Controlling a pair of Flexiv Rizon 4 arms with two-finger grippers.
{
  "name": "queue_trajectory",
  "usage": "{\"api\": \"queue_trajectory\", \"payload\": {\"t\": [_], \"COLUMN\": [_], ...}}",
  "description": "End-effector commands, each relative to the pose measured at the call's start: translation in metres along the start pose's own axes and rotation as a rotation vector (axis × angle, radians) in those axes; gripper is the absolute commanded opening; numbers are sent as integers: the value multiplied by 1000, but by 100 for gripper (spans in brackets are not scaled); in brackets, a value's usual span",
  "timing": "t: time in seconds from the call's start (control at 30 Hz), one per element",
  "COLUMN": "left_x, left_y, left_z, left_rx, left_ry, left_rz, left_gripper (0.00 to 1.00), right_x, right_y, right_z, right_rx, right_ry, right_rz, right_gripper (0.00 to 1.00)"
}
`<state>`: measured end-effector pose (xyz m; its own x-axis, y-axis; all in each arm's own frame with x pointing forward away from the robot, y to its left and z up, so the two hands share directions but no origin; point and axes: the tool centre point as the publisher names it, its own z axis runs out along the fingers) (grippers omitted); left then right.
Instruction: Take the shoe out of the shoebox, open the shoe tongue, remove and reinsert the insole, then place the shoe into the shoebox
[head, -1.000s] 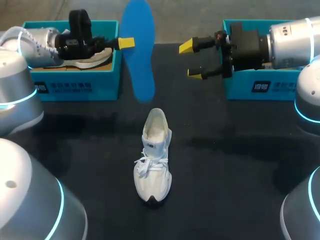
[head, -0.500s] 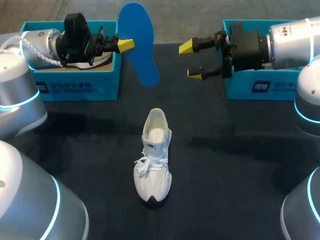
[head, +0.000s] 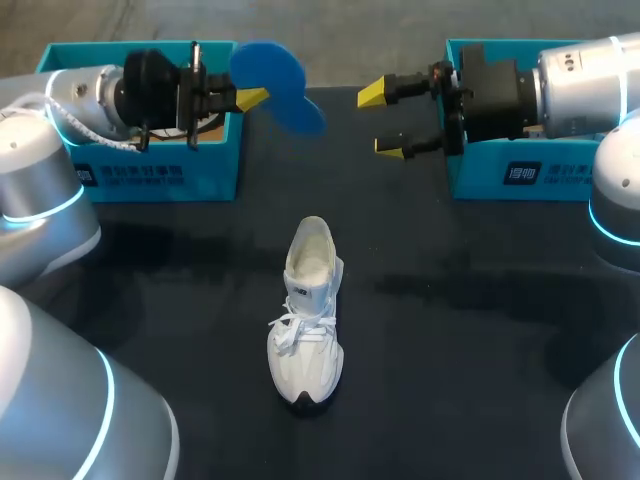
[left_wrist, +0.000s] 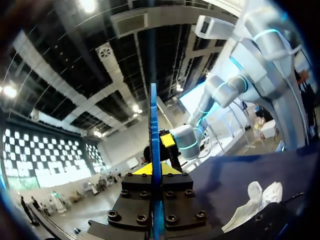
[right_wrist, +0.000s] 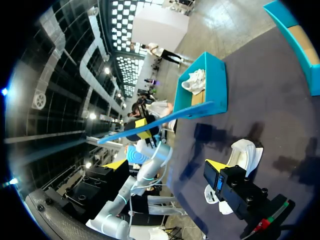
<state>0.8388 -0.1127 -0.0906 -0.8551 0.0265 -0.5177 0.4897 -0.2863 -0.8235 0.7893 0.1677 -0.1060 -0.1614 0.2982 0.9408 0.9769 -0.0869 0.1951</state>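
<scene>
Your dark worktop (head: 480, 350) fills the head view, with your left arm (head: 80, 95) reaching in high across the left shoebox (head: 150, 175) and your right arm (head: 580, 85) lying over the right shoebox (head: 520, 175), both forearms roughly level and pointing toward the middle.

The white shoe (head: 308, 320) stands upright on its sole mid-worktop, well apart from both boxes. Its long axis runs near to far, with the toe toward the near edge and the open heel end toward the far edge.

The blue insole (head: 275, 80) is up in the air just beside the left shoebox, and the left gripper (head: 250, 98) has its fingers clamped on it.

From overhead the insole looks short. The left wrist view shows it edge-on, a thin blue line (left_wrist: 153, 150) running straight out between the fingers. The right wrist view gives its full length (right_wrist: 155, 122) as a long strip, tilted slightly.

That same view shows another white shoe (right_wrist: 192, 80) inside the left shoebox, hidden overhead by the arm.

The right gripper (head: 382, 120) hovers facing the insole, fingers spread wide, holding nothing.
</scene>
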Motion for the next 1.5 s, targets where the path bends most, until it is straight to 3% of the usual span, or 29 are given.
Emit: {"api": "queue_trajectory", "payload": {"t": [0.03,0.33,0.53,1.5], "left_x": [-1,0,1,25], "left_y": [4,9,13,21], "left_z": [2,8,9,22], "left_rx": [15,29,-6,-27], "left_ry": [54,157,233,255], "left_rz": [157,446,637,1033], "left_gripper": [0,0,0,0], "right_x": [0,0,0,0], "right_y": [1,1,1,1], "right_z": [2,2,2,2], "right_rx": [-1,-1,-1,-1], "right_ry": [0,0,0,0], "right_rz": [0,0,0,0], "right_gripper": [100,100,100,100]}}
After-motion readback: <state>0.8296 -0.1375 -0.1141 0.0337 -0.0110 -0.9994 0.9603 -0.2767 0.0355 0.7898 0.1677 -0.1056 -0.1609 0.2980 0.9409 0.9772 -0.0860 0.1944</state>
